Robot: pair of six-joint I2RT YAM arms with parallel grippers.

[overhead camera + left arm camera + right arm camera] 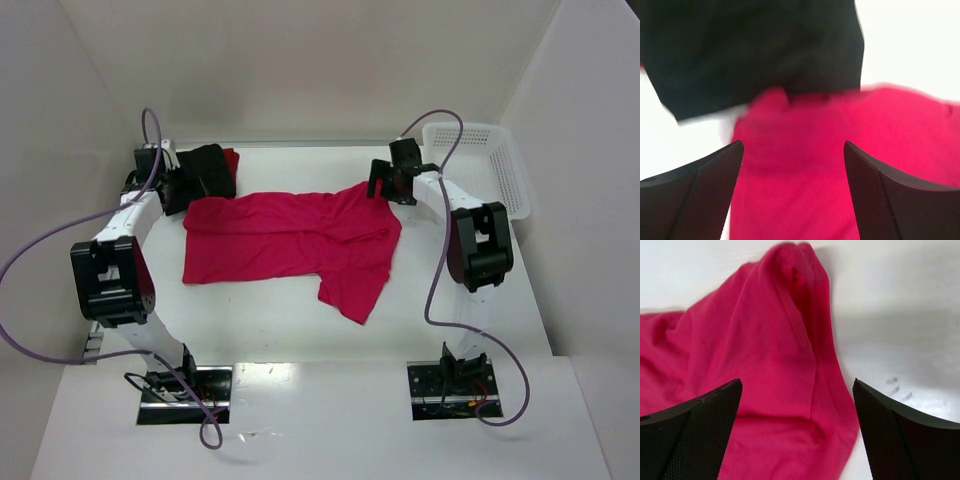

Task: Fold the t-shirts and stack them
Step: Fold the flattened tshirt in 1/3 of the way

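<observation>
The pink shirt (290, 235) lies spread on the desk (300, 330). The left hand (792, 145) and the right hand (797, 382) hang wide open above it.

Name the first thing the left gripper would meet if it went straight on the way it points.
Probably the crimson-pink t-shirt, spread ahead of the open left gripper; the black t-shirt lies beyond. Depth is unclear.

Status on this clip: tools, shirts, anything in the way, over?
Left tool open, right tool open, above far corners of pink shirt. It lies spread out, not yet stacked. Black shirt folded, far left. Nothing blocking.
</observation>
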